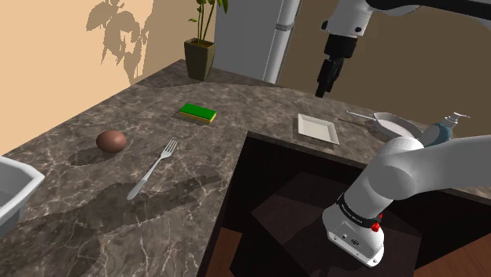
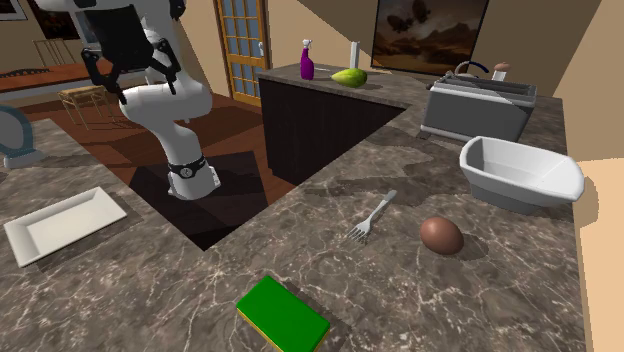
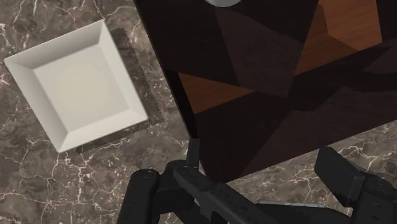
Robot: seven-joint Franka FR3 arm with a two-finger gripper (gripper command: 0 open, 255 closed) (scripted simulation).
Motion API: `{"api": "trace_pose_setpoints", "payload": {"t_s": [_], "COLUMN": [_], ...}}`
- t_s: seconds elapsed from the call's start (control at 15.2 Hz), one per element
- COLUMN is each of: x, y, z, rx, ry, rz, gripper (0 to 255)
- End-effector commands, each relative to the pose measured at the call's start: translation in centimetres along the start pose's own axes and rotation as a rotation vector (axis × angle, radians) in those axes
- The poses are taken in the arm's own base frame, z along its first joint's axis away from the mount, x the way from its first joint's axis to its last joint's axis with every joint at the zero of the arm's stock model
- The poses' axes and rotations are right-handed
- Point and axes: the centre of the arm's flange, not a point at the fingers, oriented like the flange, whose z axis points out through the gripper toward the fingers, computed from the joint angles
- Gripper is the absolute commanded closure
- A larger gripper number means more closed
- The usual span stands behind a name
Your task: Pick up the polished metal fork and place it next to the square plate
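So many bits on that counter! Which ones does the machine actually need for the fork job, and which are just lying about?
Needed for the job:
fork
square white plate
pincer, open

Just lying about:
green sponge
brown oval lump
potted plant
pan
white basin
toaster

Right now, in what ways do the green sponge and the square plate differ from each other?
The sponge is green with a yellow lower layer; the plate is white. The sponge is a solid flat block; the plate is a shallow dish with a raised rim. Both lie flat on the dark veined counter.
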Motion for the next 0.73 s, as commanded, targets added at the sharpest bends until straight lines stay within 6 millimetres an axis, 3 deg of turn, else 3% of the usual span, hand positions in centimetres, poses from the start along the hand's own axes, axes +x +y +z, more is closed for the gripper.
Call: {"api": "trace_pose_setpoints", "payload": {"t_s": [0.0, 0.66], "x": [0.0, 2.8], "y": [0.0, -11.7], "z": [0.0, 5.4], "rx": [0.0, -0.007], "ry": [0.0, 0.05], "rz": [0.0, 0.278], "gripper": [0, 0]}}
